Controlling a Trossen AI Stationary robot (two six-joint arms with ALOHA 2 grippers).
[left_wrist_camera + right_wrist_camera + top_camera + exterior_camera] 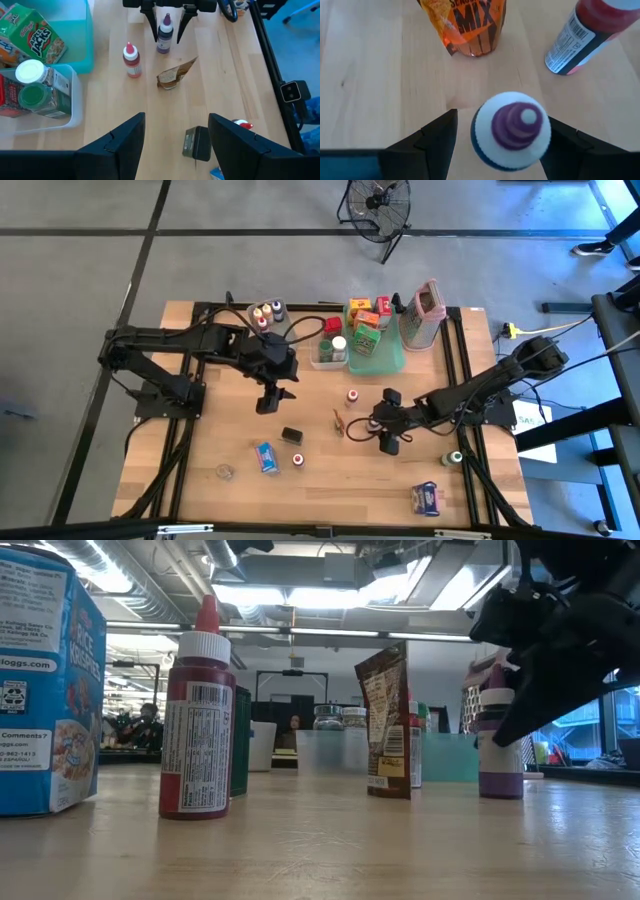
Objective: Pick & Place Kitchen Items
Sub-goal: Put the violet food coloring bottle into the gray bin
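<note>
A: While the purple-capped bottle (511,131) stands upright on the desk (320,480), where is the right gripper (497,145)?

B: Around it, a finger on each side, spread and not yet squeezing it. The seasoning packet (470,25) and the red-capped bottle (590,35) stand just beyond the purple-capped bottle.

A: And the left gripper (175,145)?

B: Well away from that bottle, fingers apart, empty, above a small dark box (196,142).
</note>
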